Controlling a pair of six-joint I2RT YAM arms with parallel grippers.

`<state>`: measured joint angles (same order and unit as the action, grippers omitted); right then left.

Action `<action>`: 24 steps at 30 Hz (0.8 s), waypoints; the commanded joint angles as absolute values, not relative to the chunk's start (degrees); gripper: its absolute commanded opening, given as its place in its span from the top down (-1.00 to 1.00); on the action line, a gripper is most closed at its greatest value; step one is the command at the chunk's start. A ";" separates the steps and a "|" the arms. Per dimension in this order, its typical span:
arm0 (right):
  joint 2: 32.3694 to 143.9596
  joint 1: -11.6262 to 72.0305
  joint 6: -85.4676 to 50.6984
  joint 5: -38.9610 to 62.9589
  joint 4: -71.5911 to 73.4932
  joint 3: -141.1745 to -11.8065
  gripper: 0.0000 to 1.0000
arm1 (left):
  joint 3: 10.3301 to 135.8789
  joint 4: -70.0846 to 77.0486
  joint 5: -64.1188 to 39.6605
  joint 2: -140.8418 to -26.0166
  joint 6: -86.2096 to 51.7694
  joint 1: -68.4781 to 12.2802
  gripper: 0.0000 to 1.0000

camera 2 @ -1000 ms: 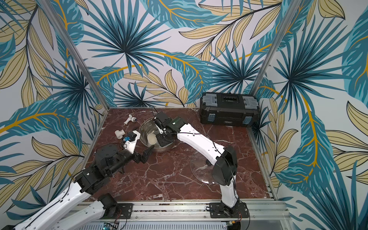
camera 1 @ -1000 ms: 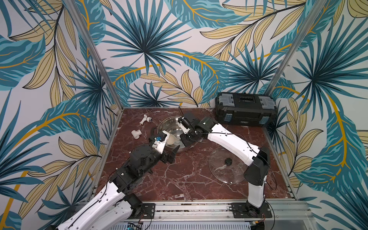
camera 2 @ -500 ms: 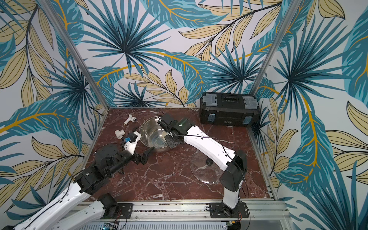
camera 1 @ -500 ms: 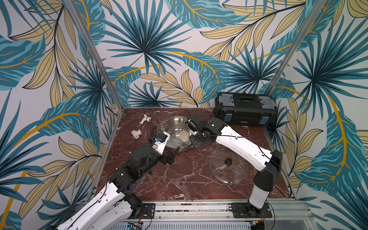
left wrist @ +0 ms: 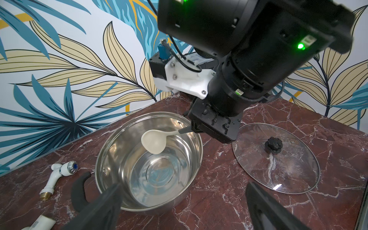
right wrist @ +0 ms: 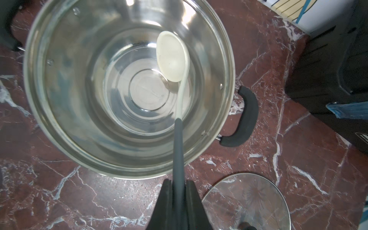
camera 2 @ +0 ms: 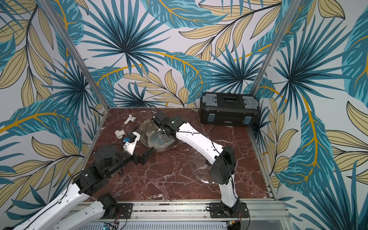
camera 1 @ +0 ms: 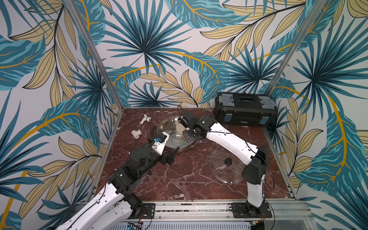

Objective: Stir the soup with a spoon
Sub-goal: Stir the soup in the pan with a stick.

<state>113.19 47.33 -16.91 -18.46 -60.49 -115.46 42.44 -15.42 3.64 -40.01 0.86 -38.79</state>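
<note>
Veined red marble (camera 1: pixel 179 179) under round steel pot (left wrist: pixel 113 155); smooth cream spoon (right wrist: pixel 171 57) inside.

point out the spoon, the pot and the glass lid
spoon (right wrist: pixel 171 57), right wrist view, on its cream bowl
pot (right wrist: pixel 65 85), right wrist view, on its inner steel wall
glass lid (left wrist: pixel 274 145), left wrist view, on its black knob

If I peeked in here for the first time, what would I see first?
Probably the cream-white spoon: the right arm's jaws are shut on its grey handle, and its bowl hangs in the mouth of the shiny steel pot toward the back of the table. Then the glass lid lying flat on the red marble beside the pot, and the big leafy wallpaper all around.
</note>
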 commanded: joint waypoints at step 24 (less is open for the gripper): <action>100.55 47.77 -20.03 -11.54 -56.76 -98.22 1.00 | 41.84 -14.83 3.10 -38.58 0.00 -38.53 -1.00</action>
<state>102.24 47.57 -18.94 -6.15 -55.68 -99.53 42.44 -15.40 3.62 -39.20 0.56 -38.79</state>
